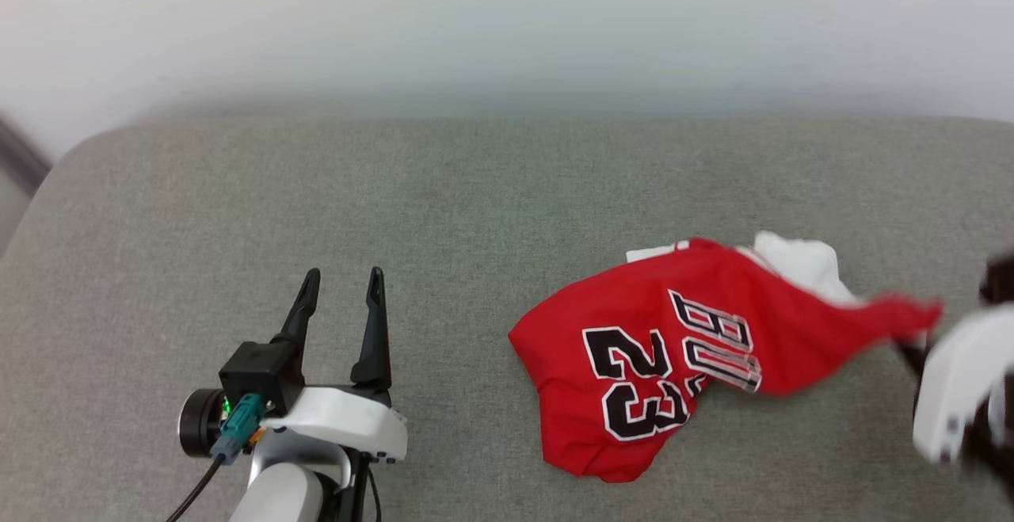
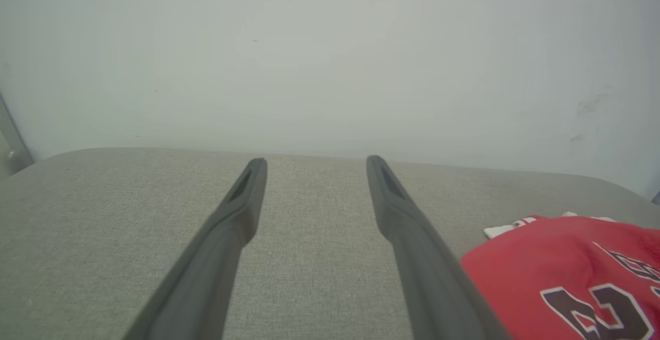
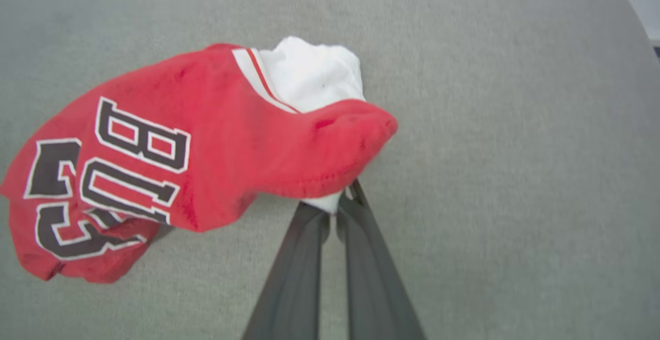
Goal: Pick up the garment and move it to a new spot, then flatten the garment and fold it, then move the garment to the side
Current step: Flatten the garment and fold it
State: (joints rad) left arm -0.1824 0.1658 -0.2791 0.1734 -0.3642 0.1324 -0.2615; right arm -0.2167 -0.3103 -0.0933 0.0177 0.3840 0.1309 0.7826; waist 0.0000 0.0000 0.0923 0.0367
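The garment [image 1: 673, 348] is a red jersey with black "23" lettering and a white sleeve, crumpled on the grey cushion at the right. In the right wrist view my right gripper [image 3: 337, 203] is shut on the garment [image 3: 206, 144], pinching its near edge where red and white cloth meet, and that edge is lifted off the cushion. In the head view the right gripper [image 1: 919, 344] is blurred at the far right edge. My left gripper [image 1: 342, 276] stands open and empty at the lower left, well clear of the jersey. Its fingers [image 2: 247, 185] frame bare cushion, with the garment [image 2: 567, 273] to their right.
The grey fabric cushion [image 1: 444, 213] spans the whole work area, with a rounded corner at the far left. A pale wall [image 1: 507, 23] rises right behind its far edge. Bare cushion lies left of and beyond the jersey.
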